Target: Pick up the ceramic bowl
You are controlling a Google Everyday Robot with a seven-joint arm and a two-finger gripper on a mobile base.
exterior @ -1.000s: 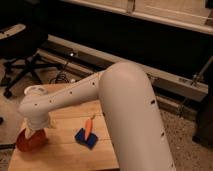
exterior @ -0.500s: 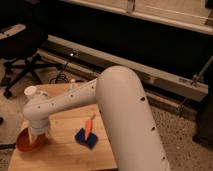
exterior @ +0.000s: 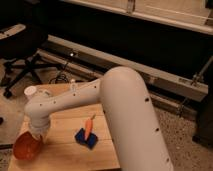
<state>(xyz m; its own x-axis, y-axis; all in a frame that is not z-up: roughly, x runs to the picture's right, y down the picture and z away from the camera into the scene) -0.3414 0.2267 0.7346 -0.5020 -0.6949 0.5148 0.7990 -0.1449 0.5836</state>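
Note:
The ceramic bowl is a glossy orange-brown round bowl at the front left edge of the wooden table. My gripper is at the end of the big white arm, pointing down at the bowl's right rim. The bowl's wall hides the gripper's tips where they meet it. A small white object stands near the table's back edge, behind the arm.
An orange carrot leans on a blue sponge in the middle of the table. A black office chair stands at the back left on the floor. A long metal rail runs behind the table.
The wrist has sunk a little lower over the bowl's rim and the arm has shifted slightly. The bowl has tilted and shifted to the front left; the small white object, carrot and sponge stay about where they were.

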